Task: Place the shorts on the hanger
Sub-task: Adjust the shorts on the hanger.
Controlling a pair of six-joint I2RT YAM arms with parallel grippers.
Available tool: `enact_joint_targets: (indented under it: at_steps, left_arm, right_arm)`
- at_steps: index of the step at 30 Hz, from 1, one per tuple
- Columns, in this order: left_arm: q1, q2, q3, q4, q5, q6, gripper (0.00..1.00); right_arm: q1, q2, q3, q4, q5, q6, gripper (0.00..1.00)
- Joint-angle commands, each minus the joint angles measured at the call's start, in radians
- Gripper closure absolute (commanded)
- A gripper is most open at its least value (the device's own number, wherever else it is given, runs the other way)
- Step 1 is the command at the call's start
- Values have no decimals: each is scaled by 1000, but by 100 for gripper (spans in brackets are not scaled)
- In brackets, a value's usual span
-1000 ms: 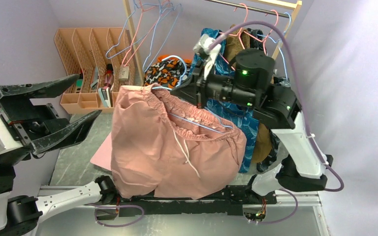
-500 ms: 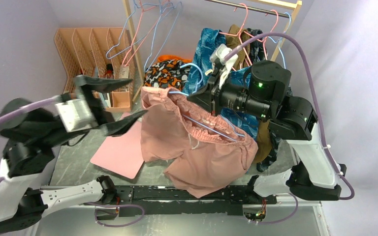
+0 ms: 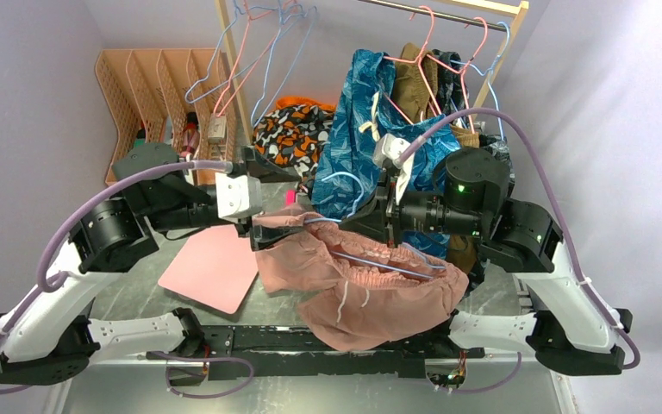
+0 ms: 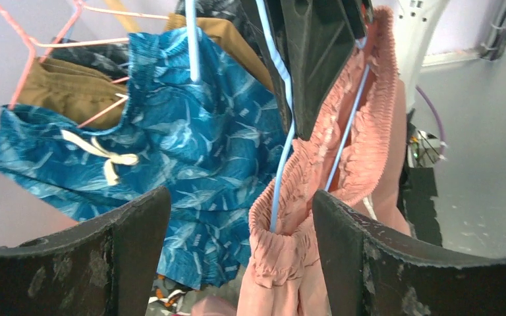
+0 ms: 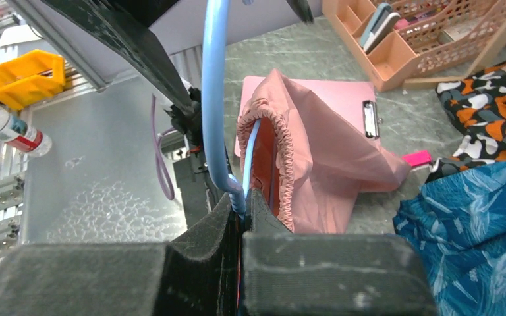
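Note:
The dusty-pink shorts [image 3: 362, 280] hang bunched on the light-blue wire hanger [image 3: 384, 264], whose wire runs inside the gathered waistband. My right gripper [image 3: 351, 228] is shut on the hanger at the base of its hook [image 5: 215, 99] and holds it above the table; the shorts [image 5: 309, 158] hang just beyond its fingers. My left gripper [image 3: 289, 207] is open at the waistband's left end. In the left wrist view the waistband end [image 4: 283, 243] and the hanger wire [image 4: 278, 178] sit between my spread fingers [image 4: 395, 263], and I cannot tell if they touch.
A blue patterned garment [image 3: 358, 129] and brown clothes hang on pink hangers [image 3: 422, 34] from the wooden rack behind. An orange-patterned cloth [image 3: 286, 125] and a peach file organiser [image 3: 151, 86] stand at the back left. A flat pink clipboard [image 3: 211, 272] lies on the table.
My left arm has swung in from the left, and its open jaws are now round the waistband's left end. My right gripper has lowered the hanger, and the shorts have bunched up.

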Motion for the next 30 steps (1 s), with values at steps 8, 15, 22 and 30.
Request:
enact_joint_targets:
  at_steps: [8,15,22,30]
  left_arm:
    - [2,35,0,-44,161,-15,18]
    - [2,90,41,-80,240,-11,29]
    - [1,124,50,-107,256,-4,43]
    - [1,123,55,-85,239,-6,59]
  right_arm:
    - [0,-28,-32,137,-112,4,100]
    - [-1,-23,-38,152,-129,-4,100]
    - [0,-8,-35,139,-131,-13,100]
    - [-1,-11,-54,144,-121,-19,100]
